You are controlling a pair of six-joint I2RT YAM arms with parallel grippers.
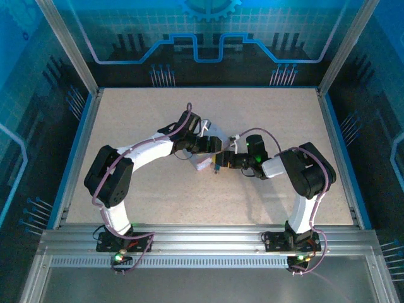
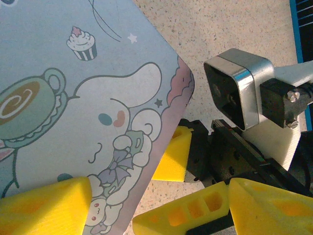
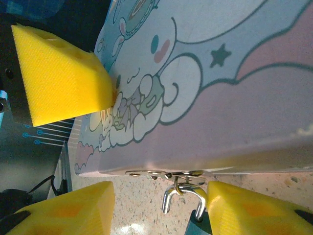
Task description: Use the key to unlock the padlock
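The padlock (image 3: 195, 221) hangs from the hasp on the side of the pale cartoon-printed tin box (image 3: 230, 88). Its silvery shackle (image 3: 185, 192) is hooked through the hasp, with one leg ending free outside the dark bluish body. My right gripper (image 3: 159, 213) is open and straddles the padlock, whose body lies against the right finger (image 3: 254, 213). My left gripper (image 2: 113, 210) is open over the box (image 2: 73, 98) corner, one finger (image 2: 44, 205) on the lid and the other off the edge. In the top view the two grippers meet at the box (image 1: 213, 136). The key is out of view.
The right arm's wrist camera (image 2: 234, 93) sits close beside the left fingers. The left arm's yellow finger (image 3: 58, 73) touches the box lid. Speckled tabletop (image 1: 158, 196) surrounds the box, bordered by a blue rim (image 1: 76, 158) and metal frame posts.
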